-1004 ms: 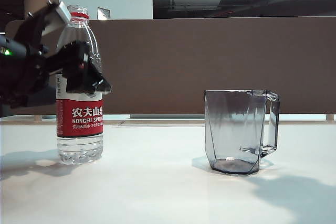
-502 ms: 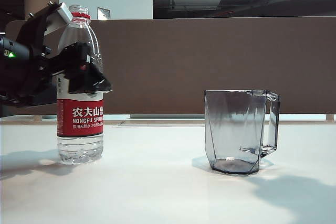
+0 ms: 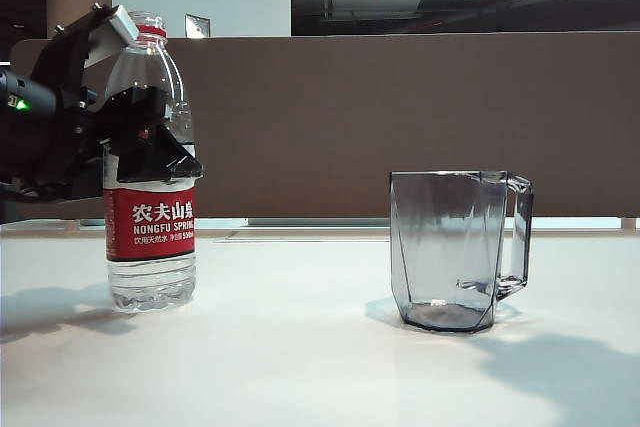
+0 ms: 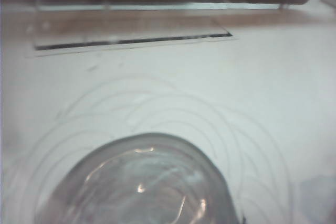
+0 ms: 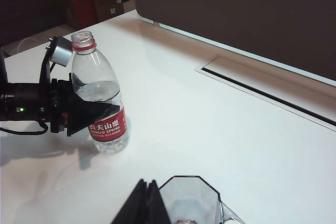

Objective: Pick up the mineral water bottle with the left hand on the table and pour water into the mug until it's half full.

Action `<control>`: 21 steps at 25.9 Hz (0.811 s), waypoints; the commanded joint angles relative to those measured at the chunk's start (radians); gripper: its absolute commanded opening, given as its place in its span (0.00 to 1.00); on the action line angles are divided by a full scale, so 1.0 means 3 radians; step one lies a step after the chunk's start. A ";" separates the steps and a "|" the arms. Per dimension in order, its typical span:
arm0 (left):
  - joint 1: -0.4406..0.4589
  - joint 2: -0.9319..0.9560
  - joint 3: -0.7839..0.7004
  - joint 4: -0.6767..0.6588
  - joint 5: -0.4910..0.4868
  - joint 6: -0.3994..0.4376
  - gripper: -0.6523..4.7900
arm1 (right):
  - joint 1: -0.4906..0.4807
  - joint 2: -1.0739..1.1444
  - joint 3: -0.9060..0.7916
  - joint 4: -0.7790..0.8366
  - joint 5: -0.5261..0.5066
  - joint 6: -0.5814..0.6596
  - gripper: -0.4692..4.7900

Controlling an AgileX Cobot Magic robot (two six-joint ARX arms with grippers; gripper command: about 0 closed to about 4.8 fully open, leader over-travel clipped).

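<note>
The bottle [image 3: 150,197] is standing upright on the white bench [image 3: 320,347], well apart from the clear grey mug [image 3: 455,247] to its right. The left gripper [image 3: 140,137] is closing in: its black fingers [image 3: 160,152], spread wider a second ago, are now sitting against the bottle just above the red label, and the bottle is shifting slightly left. Whether they are truly squeezing it cannot be told. The left wrist view is showing only the bottle's blurred clear shoulder [image 4: 136,182]. The right wrist view is showing the open, capless neck [image 5: 83,39] and the right gripper [image 5: 144,203], its fingers pressed together, beside the mug's rim [image 5: 189,182].
</note>
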 commanded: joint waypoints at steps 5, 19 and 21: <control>0.0001 -0.0010 0.0070 0.0313 0.0014 0.0003 0.59 | 0.0005 -0.0010 0.0032 0.0058 0.0000 -0.0011 0.07; -0.0038 -0.0010 0.0121 0.0409 0.0014 0.0071 0.59 | 0.0005 -0.0009 0.0032 0.0058 0.0000 -0.0011 0.07; -0.0134 -0.0010 0.0223 0.0231 0.0014 0.0205 0.59 | 0.0005 -0.0010 0.0032 0.0057 -0.0001 -0.0011 0.07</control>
